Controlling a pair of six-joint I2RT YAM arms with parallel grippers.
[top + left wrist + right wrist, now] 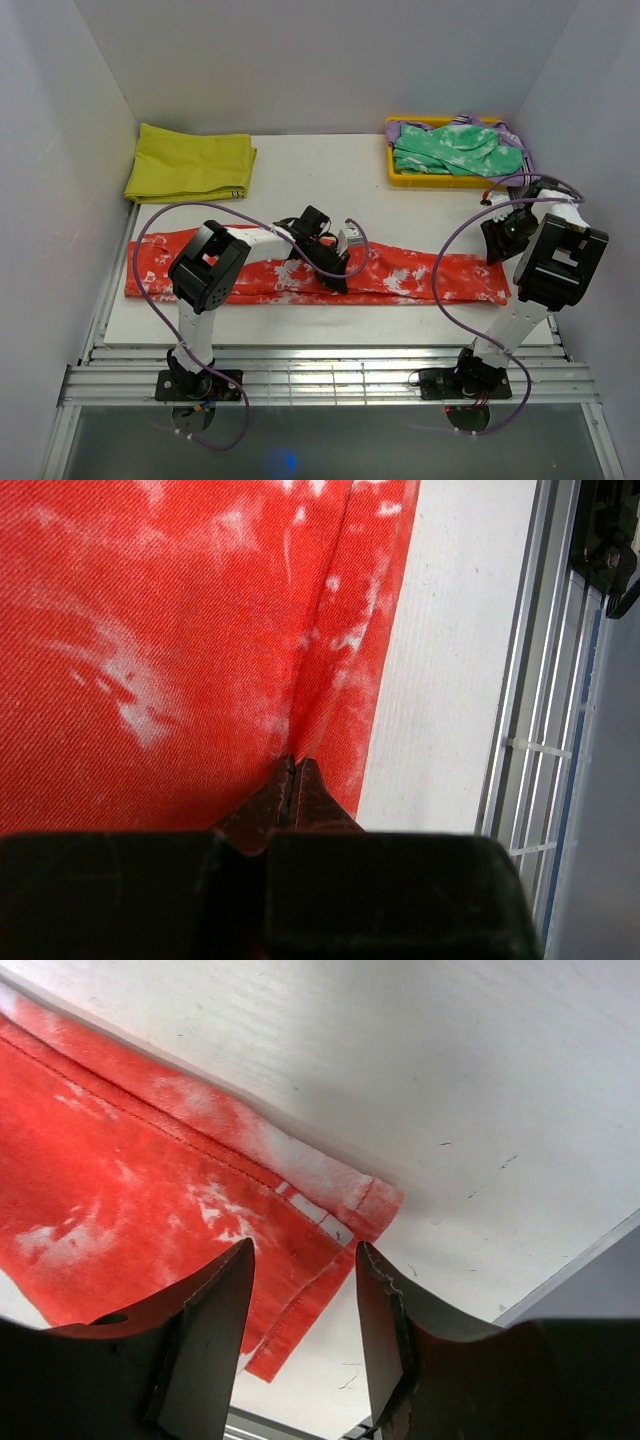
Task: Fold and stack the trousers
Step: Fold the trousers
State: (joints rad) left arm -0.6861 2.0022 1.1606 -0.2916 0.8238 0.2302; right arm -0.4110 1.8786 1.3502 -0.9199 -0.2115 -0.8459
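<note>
Trousers (400, 275): are lying flat as one long red-orange strip across the near part of the worktop (330, 170), running left to right.
Left pincer (338, 265): is sitting at the strip's middle, near its front edge; its tips are pressed together, pinching a crease of the cloth that is puckering up from them in the left wrist view (293, 770).
Right pincer (503, 238): is hovering over the strip's right end with its fingers spread; the hem corner is showing between them (300, 1255).
Yellow cloth (190, 162): is lying folded at the far left.
Bin (395, 178): is sitting at the far right, holding a green garment (455, 148).
</note>
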